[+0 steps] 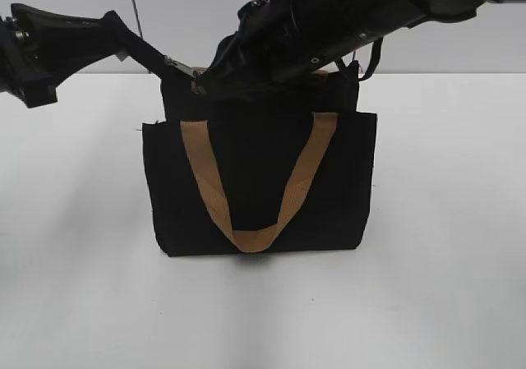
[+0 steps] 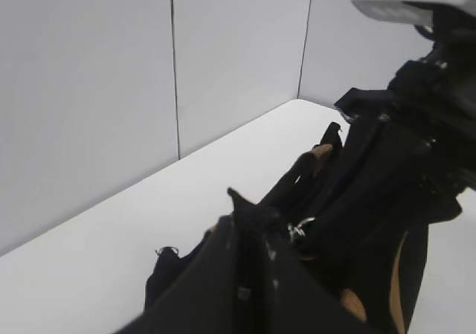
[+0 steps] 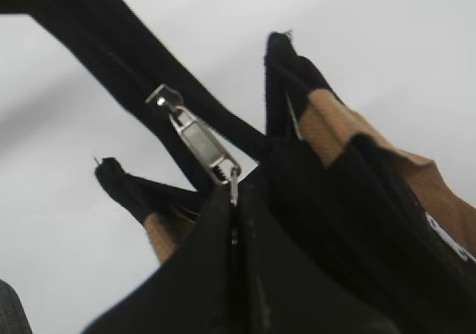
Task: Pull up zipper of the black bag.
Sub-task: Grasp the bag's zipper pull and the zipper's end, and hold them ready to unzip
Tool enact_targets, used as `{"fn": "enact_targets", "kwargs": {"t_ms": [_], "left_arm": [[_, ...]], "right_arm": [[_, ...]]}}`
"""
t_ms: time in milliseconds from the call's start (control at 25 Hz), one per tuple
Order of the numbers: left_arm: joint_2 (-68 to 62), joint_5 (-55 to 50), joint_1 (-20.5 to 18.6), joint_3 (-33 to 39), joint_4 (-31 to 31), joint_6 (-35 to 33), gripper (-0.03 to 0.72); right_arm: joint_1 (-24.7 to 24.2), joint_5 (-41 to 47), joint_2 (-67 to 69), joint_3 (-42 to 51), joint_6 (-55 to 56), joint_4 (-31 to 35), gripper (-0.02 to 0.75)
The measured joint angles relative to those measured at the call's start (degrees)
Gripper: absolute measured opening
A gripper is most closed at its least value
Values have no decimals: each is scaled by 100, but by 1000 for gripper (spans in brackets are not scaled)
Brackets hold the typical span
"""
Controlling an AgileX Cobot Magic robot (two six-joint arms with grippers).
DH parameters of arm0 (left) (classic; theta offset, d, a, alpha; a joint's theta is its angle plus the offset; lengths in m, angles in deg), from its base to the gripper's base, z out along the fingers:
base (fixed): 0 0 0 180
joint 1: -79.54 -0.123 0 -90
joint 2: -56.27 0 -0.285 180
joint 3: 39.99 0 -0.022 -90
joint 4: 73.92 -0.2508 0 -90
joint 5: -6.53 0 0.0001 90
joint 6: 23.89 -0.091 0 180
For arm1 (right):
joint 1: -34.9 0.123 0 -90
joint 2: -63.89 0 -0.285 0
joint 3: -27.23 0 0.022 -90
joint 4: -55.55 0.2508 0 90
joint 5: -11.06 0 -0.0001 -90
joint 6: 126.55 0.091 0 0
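In the exterior view the right arm (image 1: 345, 16) crosses in front of the black bag (image 1: 259, 180), hiding its top edge, and both arms run off the frame's edges. The right hand (image 3: 238, 274) fills the wrist view's lower edge as dark blur; whether its pads pinch the zipper (image 3: 201, 140) cannot be told. The left hand (image 2: 245, 289) is likewise blurred, but it grips the bag's black fabric.
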Motion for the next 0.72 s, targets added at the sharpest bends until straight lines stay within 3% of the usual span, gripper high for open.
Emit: {"fn": "enact_targets", "kwargs": {"t_ms": [520,720], "left_arm": [[414,-492,12,36,-130,0,15],[463,-612,7,36,-60,0,15]], "right_arm": [[-656,924,-366,-12,1090,-667,-1],[-1059,1167,-412,-12,1534,-1211,-1]]}}
